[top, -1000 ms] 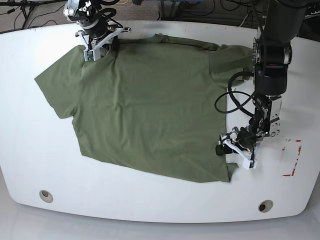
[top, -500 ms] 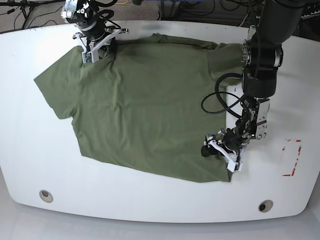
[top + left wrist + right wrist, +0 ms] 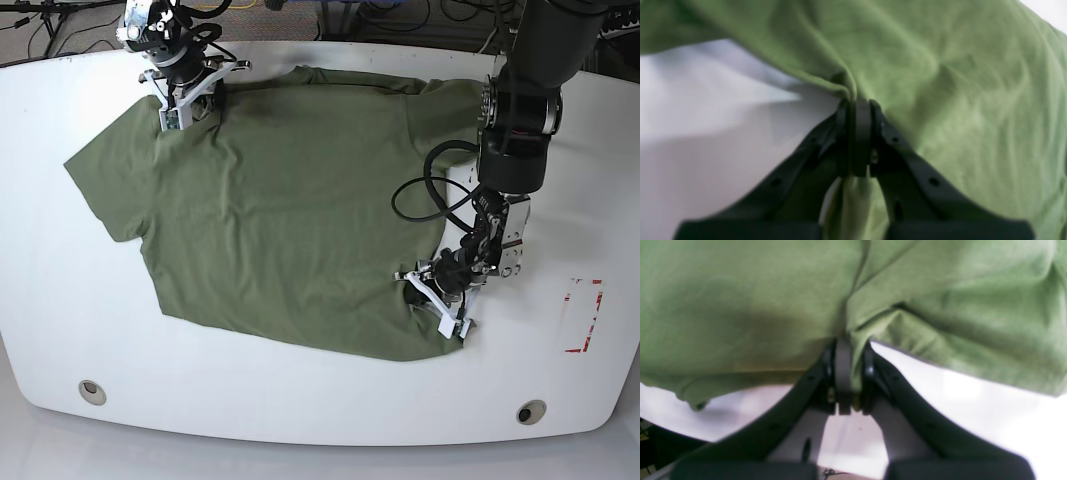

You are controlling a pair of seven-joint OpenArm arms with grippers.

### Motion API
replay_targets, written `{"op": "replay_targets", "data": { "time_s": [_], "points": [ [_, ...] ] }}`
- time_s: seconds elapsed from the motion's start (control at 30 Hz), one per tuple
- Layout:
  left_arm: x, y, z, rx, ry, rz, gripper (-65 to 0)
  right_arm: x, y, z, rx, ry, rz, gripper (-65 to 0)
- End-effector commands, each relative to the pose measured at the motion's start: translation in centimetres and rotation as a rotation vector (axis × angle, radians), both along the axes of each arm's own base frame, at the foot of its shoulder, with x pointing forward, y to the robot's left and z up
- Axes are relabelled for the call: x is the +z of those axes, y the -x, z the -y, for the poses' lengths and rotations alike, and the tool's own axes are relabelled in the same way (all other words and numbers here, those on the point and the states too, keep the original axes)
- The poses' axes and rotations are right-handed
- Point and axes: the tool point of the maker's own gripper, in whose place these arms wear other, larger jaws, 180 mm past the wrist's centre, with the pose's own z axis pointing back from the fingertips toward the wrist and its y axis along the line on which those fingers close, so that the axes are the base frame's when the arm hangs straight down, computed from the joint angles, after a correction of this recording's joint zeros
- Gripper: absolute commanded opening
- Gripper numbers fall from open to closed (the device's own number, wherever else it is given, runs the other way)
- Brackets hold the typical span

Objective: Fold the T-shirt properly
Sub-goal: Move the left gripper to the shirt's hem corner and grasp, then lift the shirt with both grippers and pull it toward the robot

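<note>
We have the T-shirt point(image 3: 290, 210) spread flat across the middle of the white tabletop point(image 3: 60, 330). The right gripper point(image 3: 183, 97) pinches the shoulder cloth near the far edge; the left gripper point(image 3: 440, 300) pinches the hem corner near the right edge. We judge the shirt is still being flattened; next, both keep smoothing it on the table.

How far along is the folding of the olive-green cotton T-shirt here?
Early. Done: olive-green cotton T-shirt lies spread on the white table, no fold made. In hand: left gripper and right gripper each pinch an edge. Left: every fold.
</note>
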Motion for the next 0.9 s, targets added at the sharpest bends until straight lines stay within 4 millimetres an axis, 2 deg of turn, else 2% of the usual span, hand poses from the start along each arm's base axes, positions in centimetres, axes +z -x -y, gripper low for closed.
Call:
{"op": "replay_targets", "data": {
  "time_s": [0.0, 0.13, 0.2, 0.5, 0.7, 0.87],
  "points": [
    [1.0, -0.6, -0.4, 0.003, -0.005, 0.008, -65.0, 0.6, -0.6, 0.3, 0.002, 0.012, 0.026, -64.5],
    [2.0, -0.7, -1.4, 0.040, 0.011, 0.053, -65.0, 0.6, -0.7, 0.2, 0.004, 0.011, 0.029, -64.5],
    [2.6, -0.8, -2.6, 0.054, 0.000, 0.077, -65.0, 0.7, -0.8, 0.2, 0.004, 0.011, 0.032, -64.5],
    [5.6, -0.6, -5.7, 0.065, -0.055, 0.154, -65.0, 2.1, -2.4, 0.4, 0.015, 0.027, 0.087, -64.5],
    [7.4, 0.2, -8.3, 0.112, -0.072, 0.185, -65.0, 3.3, -4.7, 0.9, 0.023, 0.045, 0.145, -64.5],
    [9.6, 0.7, -11.4, 0.153, -0.116, 0.219, -65.0, 4.2, -6.5, 1.2, 0.026, 0.055, 0.189, -64.5]
  ]
}}
